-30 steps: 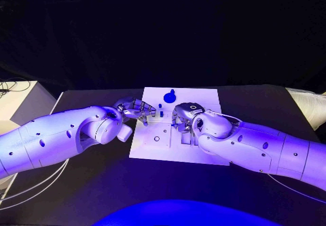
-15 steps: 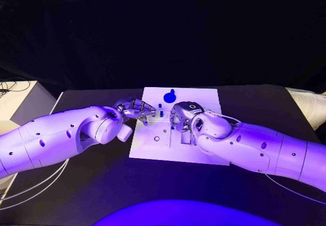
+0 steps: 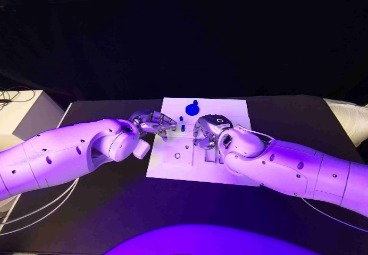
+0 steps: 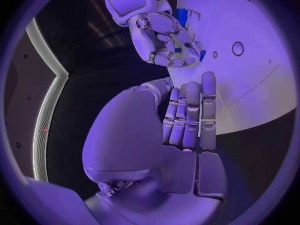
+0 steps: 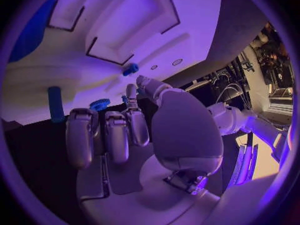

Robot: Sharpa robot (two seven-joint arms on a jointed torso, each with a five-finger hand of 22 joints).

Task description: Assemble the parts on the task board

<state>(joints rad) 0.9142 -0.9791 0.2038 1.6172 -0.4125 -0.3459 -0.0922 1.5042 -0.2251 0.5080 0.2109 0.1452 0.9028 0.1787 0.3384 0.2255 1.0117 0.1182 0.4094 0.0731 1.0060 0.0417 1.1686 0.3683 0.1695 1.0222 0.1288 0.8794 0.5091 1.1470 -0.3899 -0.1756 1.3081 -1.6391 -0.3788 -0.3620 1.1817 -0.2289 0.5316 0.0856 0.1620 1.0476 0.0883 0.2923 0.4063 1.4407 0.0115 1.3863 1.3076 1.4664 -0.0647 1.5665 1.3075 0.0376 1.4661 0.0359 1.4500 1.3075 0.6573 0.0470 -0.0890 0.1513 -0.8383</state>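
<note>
In the head view the right hand (image 3: 208, 131) covered the middle of the task board (image 3: 230, 109), so whatever lay under its palm was hidden. Its fingers (image 5: 111, 130) curled toward a small blue gear-like part (image 5: 99, 104) in the right wrist view, but whether they pinched it could not be told. A blue peg (image 5: 56, 104) stood at nine o'clock there, its foot blurred. A large blue piece (image 5: 30, 32) was cut off at the circle's ten o'clock rim. The left hand (image 3: 156, 124) overlapped the board's nine o'clock edge; any contact with the board was too small to judge.
</note>
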